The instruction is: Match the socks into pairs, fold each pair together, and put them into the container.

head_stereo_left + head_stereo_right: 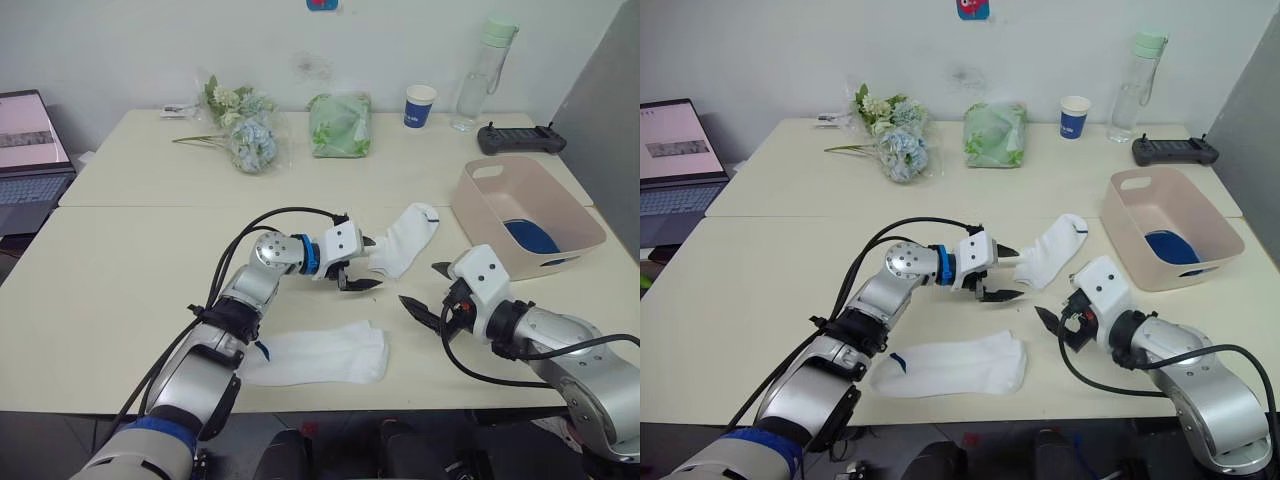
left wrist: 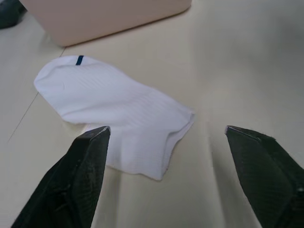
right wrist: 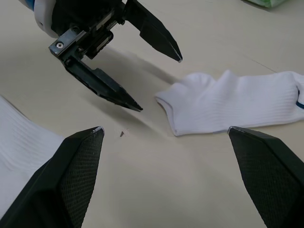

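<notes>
The left gripper (image 1: 362,264) is held wide apart at the cuff of the far white sock (image 1: 404,240), nothing clamped. The right gripper (image 1: 424,292), also spread and empty, is seen just beside it. The near white sock (image 1: 325,355) lies nearer the front edge; the container (image 1: 570,213) sits beyond. A collision between the fingers is risked, or only one fabric layer could be pinched.

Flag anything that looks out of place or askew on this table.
Nothing is spilled or damaged. The two white socks lie apart, not paired: one by the open left gripper, angled toward the pink container; the other flat near the front edge. Something blue already lies in the container.
</notes>
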